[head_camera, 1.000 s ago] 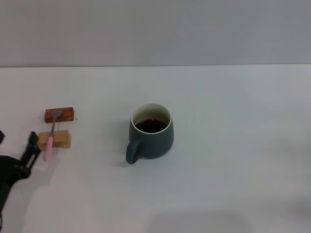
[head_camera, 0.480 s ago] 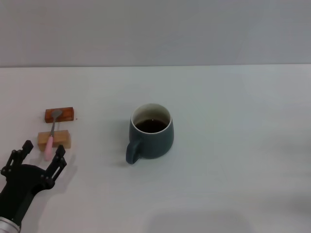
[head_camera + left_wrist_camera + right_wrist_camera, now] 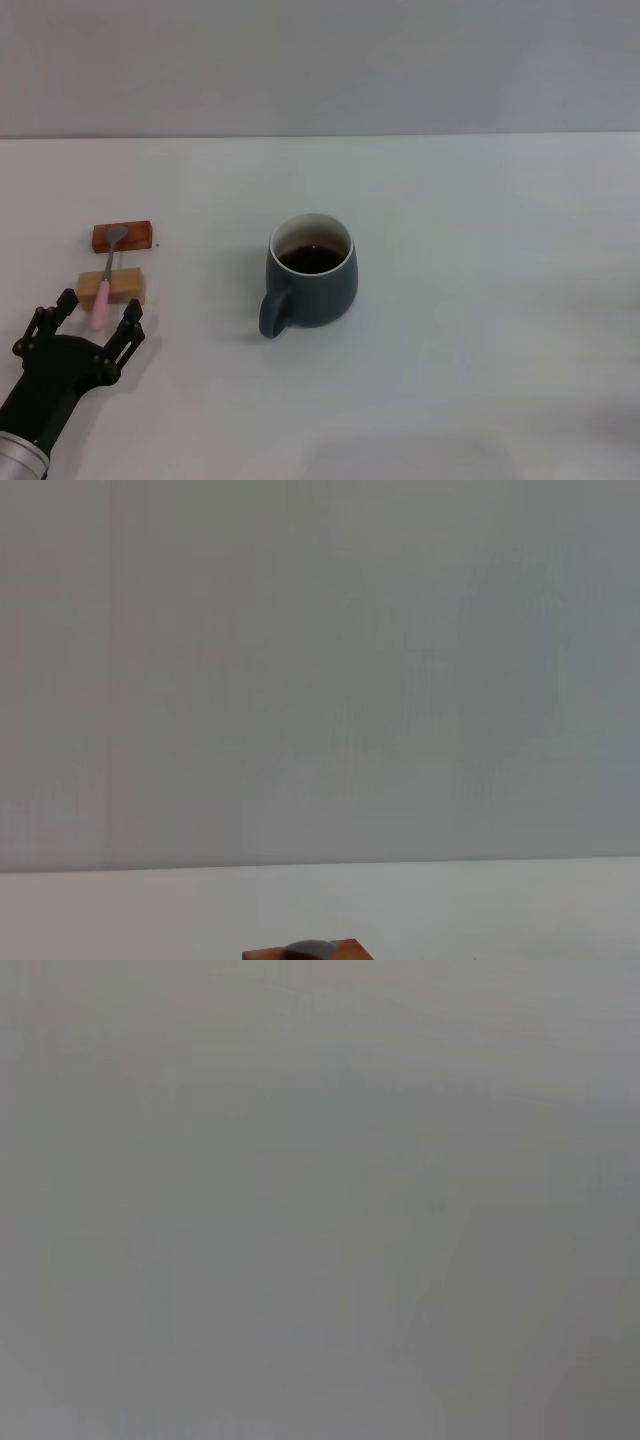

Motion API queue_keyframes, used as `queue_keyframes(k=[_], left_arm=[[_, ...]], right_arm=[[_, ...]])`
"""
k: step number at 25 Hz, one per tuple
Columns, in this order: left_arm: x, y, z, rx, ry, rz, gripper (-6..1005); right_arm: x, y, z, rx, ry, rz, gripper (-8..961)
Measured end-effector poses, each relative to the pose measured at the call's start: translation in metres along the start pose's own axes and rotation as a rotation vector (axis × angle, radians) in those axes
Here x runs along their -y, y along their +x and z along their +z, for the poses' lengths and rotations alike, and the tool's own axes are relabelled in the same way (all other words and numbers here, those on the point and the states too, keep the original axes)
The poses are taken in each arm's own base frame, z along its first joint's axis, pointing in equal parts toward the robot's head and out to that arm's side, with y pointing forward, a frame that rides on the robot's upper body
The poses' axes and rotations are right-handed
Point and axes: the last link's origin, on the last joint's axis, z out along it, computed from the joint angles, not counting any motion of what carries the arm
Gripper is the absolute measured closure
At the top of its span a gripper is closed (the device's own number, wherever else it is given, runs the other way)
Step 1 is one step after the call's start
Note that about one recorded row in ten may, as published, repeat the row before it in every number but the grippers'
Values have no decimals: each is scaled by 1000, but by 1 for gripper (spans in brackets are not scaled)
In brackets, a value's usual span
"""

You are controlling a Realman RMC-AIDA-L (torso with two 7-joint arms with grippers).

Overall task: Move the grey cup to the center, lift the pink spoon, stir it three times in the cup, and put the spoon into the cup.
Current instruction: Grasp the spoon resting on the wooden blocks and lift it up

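The grey cup (image 3: 312, 273) stands near the middle of the white table, handle toward the front left, dark liquid inside. The pink spoon (image 3: 104, 282) lies at the left across two blocks, its metal bowl on the reddish-brown block (image 3: 122, 236) and its pink handle over the tan block (image 3: 111, 288). My left gripper (image 3: 97, 317) is open just in front of the spoon's handle end, one finger on each side, not touching it. In the left wrist view only the reddish-brown block (image 3: 308, 952) and the spoon's bowl (image 3: 308, 947) show. My right gripper is out of view.
The white table (image 3: 480, 300) stretches to the right and back, ending at a grey wall (image 3: 320, 60). The right wrist view shows only a plain grey surface.
My left gripper has turned to face the spoon, kept its fingers wide open and settled just in front of the handle end. Cup, spoon and blocks have not moved.
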Motion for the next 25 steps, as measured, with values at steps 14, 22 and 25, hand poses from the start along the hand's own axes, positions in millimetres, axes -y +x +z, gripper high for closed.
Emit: queue_keyframes(k=[14, 22, 25], left_arm=[[2, -3, 9, 42, 0, 13, 185], [3, -3, 10, 43, 1, 12, 186], [2, -4, 11, 48, 0, 12, 186]], right_arm=[[-1, 0, -2, 2, 0, 4, 955], [-1, 0, -2, 4, -2, 4, 955], [-1, 0, -2, 5, -3, 4, 955]])
